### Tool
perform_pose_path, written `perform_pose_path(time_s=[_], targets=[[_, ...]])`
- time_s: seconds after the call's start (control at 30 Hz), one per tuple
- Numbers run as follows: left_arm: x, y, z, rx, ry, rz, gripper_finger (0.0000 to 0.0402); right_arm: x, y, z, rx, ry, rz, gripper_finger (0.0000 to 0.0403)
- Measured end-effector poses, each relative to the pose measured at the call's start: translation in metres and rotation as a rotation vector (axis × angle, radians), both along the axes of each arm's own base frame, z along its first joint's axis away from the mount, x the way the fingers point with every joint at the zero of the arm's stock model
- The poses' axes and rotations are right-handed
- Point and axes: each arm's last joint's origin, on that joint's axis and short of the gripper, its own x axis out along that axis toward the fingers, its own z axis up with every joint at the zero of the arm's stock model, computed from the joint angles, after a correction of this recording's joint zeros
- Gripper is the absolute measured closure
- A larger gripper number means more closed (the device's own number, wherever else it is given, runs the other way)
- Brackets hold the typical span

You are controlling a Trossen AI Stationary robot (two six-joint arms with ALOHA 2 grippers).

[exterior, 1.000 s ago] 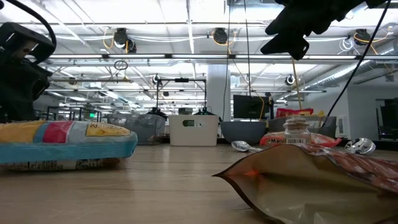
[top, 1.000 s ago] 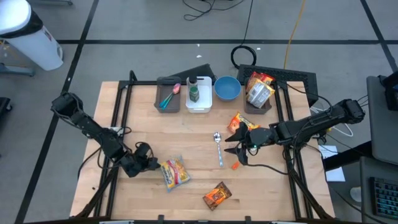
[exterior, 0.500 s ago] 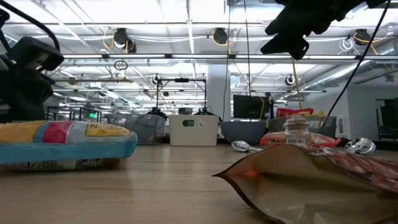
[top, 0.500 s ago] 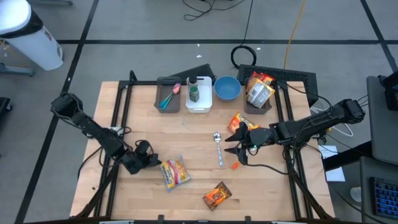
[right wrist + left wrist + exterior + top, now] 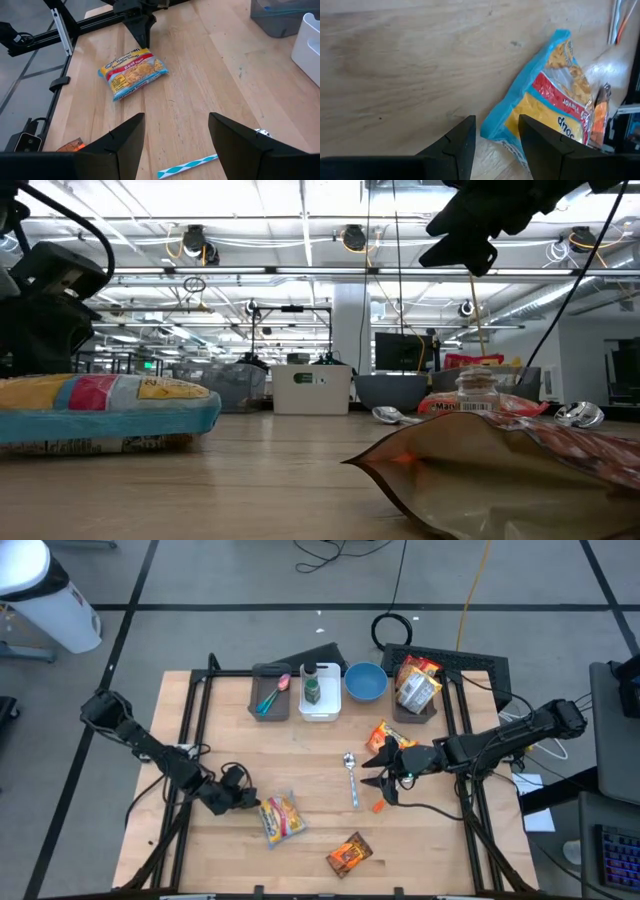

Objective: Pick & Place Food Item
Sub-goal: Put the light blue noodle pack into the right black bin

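Your left pincer (image 5: 250, 800) sits low over the wooden worktop (image 5: 300, 750) on its left side, with its tips just beside the near corner of the instant noodle packet (image 5: 281, 817). In the left wrist view the two dark fingers (image 5: 462, 142) stand apart with a clear gap, and the blue edge of the packet shows between and just beyond them; they hold nothing. You can see the packet lying flat, blue-bordered with yellow and red print, near the front of the worktop.

Further right and closer to the front edge lies a dark orange snack bag (image 5: 349, 855). Along the back edge you have a grey bin (image 5: 270, 693) with utensils in it, a white bin (image 5: 320, 692) holding a bottle, a blue bowl (image 5: 366, 682), and another grey bin (image 5: 416, 690) stuffed with snack packets. A metal spoon (image 5: 351, 778) lies near the middle of the worktop.

Your right pincer (image 5: 381, 780) hangs above the worktop right of the spoon, beside an orange snack packet (image 5: 385, 735). Its fingers (image 5: 125, 142) are spread wide in the right wrist view, gripping nothing. That view looks across the wood to the noodle packet and your left arm beyond it, with the spoon's teal-patterned handle lying near the right pincer.
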Motion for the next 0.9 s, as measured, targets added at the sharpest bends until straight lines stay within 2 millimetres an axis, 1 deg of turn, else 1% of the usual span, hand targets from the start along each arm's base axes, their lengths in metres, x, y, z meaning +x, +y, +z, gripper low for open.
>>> perform_pose_path(time_s=[0.3, 0.37, 0.47, 0.67, 0.7, 0.9], targets=[[0.003, 0.0024, 0.0007, 0.008, -0.001, -0.051, 0.0246, 0.0, 0.0, 0.0, 0.001, 0.0, -0.001, 0.019], [0.0039, 0.003, 0.001, 0.014, -0.007, -0.058, 0.0253, 0.0, 0.0, 0.0, 0.0, 0.0, -0.001, 0.019], [0.0048, 0.0037, 0.0014, 0.023, -0.013, -0.067, 0.0285, 0.0, 0.0, 0.0, 0.0, 0.0, -0.001, 0.019], [0.0065, 0.0044, 0.0023, 0.029, -0.027, -0.085, 0.0379, 0.0001, 0.0, 0.0, 0.001, 0.0, -0.001, 0.019], [0.0068, 0.0044, 0.0024, 0.029, -0.028, -0.091, 0.039, 0.0001, 0.0, 0.0, 0.001, 0.0, -0.002, 0.019], [0.0089, 0.0036, 0.0046, 0.047, -0.062, -0.131, 0.0392, 0.0001, 0.0, 0.0, 0.001, 0.0, -0.002, 0.019]])
